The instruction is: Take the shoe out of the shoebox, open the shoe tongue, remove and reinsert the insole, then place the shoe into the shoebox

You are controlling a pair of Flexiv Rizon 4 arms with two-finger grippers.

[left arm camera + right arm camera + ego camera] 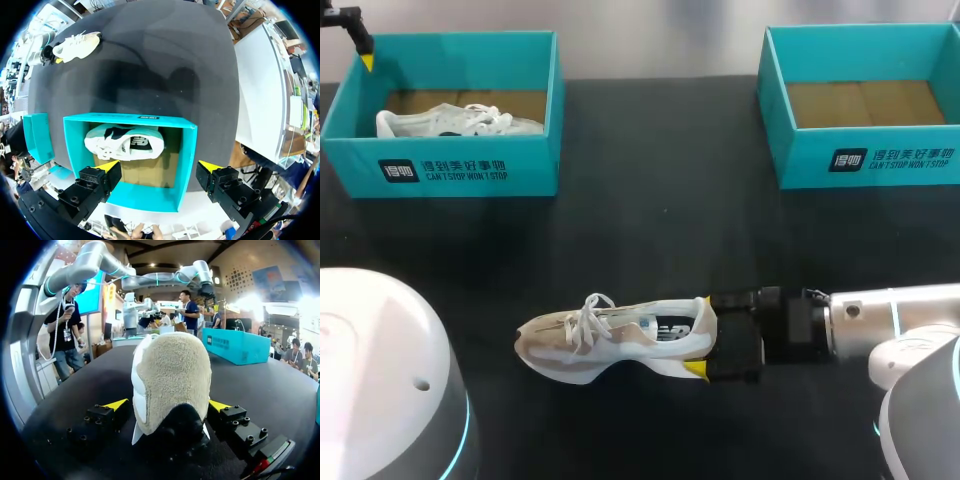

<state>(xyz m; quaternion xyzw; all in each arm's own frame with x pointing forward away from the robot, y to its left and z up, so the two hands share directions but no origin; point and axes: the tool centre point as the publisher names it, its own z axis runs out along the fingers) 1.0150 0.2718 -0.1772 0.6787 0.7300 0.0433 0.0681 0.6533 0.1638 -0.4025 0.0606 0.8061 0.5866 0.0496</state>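
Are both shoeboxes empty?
No, the left shoebox holds a white shoe; only the right shoebox is bare inside.

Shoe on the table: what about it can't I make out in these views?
- Insole: the head view sees only its heel end, so the front is hidden.
- Toe and laces: the right wrist view shows only the heel, which blocks the rest.
- Heel's back: in the head view the right gripper covers it.

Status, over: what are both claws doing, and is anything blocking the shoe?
Left gripper open over the box holding a second shoe. Right gripper open around the shoe heel, on the table. Nothing blocking.
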